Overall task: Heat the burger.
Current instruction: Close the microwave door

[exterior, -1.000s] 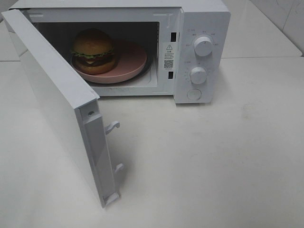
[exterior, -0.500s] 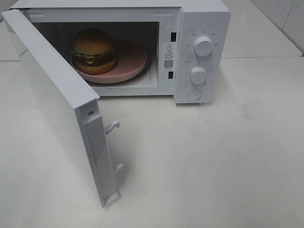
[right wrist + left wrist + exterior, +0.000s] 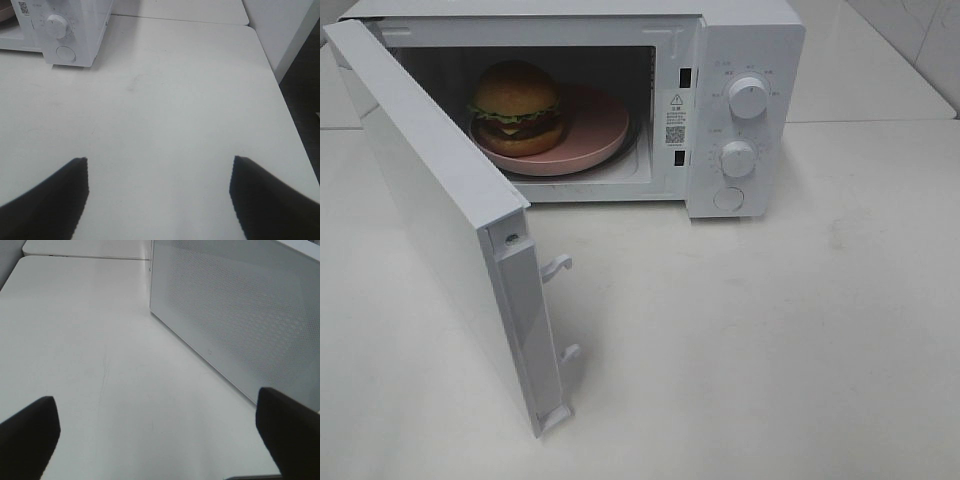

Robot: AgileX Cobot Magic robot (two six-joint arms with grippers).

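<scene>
Over the last second nothing has moved in the high view: the scene is the same in every picture. The burger [image 3: 516, 104] sits on the pink plate [image 3: 600, 125] inside the microwave [image 3: 750, 40], toward the 9 o'clock side of the plate. So the loading step appears to be done, and the pause probably marks the change to the next step.

The door [image 3: 430, 200] stands wide open. It swings out from the hinge side toward 5 o'clock over the desk [image 3: 770, 330], and its two latch hooks [image 3: 558, 266] point to 3 o'clock. Heating cannot begin while it is open, so closing it is most likely the next move.

No arm shows in the high view. The left gripper [image 3: 157, 422] is fully spread and holds nothing. Its camera looks along the outer face of the door, which is at about 1 o'clock from it. The right gripper [image 3: 160, 187] is also wide open and empty, above bare desk at the 3 o'clock side.

On the control panel are the upper knob [image 3: 748, 97], the lower knob [image 3: 737, 158] and a round button [image 3: 728, 198] below them. Nothing lies on the desk in the path of the door. The open door itself is the only obstacle, and the burger seems far enough inside not to touch it.
</scene>
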